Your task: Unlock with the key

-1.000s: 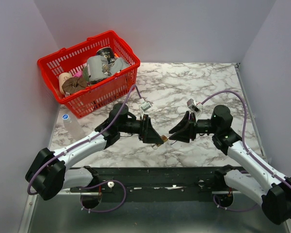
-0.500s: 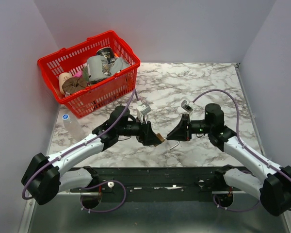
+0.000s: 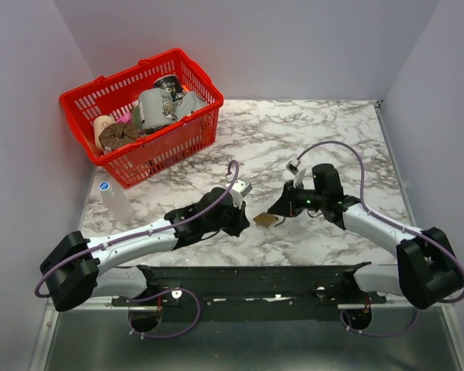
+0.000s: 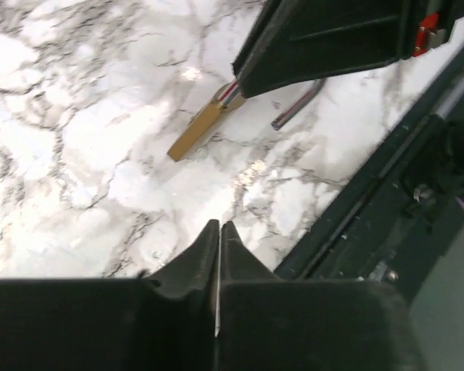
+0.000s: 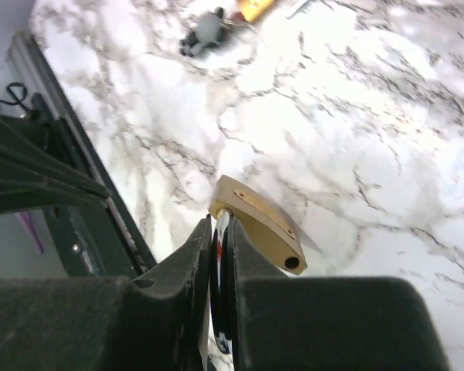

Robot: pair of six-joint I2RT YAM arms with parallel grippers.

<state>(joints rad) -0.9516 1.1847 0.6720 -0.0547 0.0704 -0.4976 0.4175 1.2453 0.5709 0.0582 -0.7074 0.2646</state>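
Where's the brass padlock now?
The brass padlock is centre-front of the marble table, top view, held by the right gripper, beside the left gripper.

A white marble table (image 3: 332, 131) with grey veins fills the middle. Plain, pale lilac-grey walls close it in on three sides: the back wall (image 3: 294, 46), the left wall (image 3: 19, 116) and the right wall (image 3: 445, 116). A black rail (image 3: 255, 282) runs along the table's near edge, and a grey metal sheet (image 3: 255, 348) lies below it. The light is soft and even, with faint glints on the marble.
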